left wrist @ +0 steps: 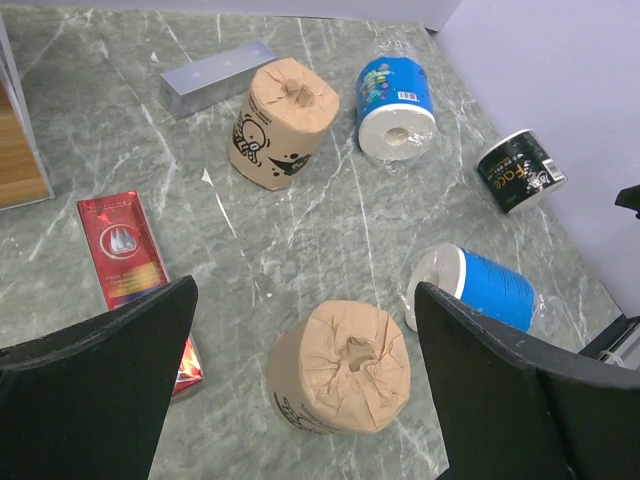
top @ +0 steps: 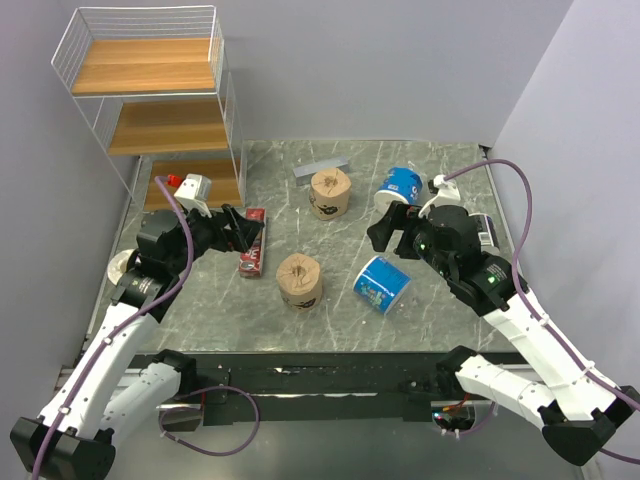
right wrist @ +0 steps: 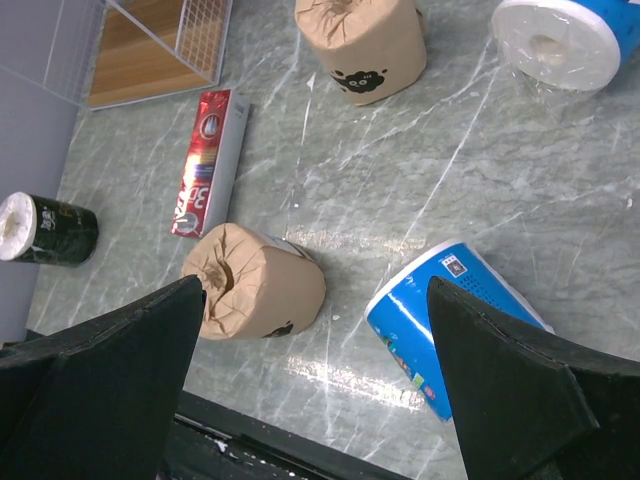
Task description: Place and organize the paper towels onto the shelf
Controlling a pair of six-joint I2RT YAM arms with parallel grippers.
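Six paper towels lie on the bench (top: 340, 325), none of them held, all apart from the shelf (top: 150, 95) in the far left corner. The left hand (left wrist: 305, 290) is spread wide with nothing in it. In its wrist view the near tan roll (left wrist: 340, 380) shows between the fingers (left wrist: 100, 390) and past them, untouched, and the red box (left wrist: 125, 260) lies just beside one finger. The right hand (right wrist: 315, 290) is also wide and bare. In its view that tan roll sits near one finger, and the near blue-and-white roll (right wrist: 450, 320), lying on its side, sits near the other.

Farther back are the far tan roll (top: 330, 193), near the grey bar (top: 320, 167), and the far blue-and-white roll (top: 402, 185). The right black roll (left wrist: 518, 172), by the right wall, reads "Face". The left black roll (right wrist: 45, 230) lies at the bench's left edge, its print too small to read. The lettering on the red box and the blue labels cannot be made out either.
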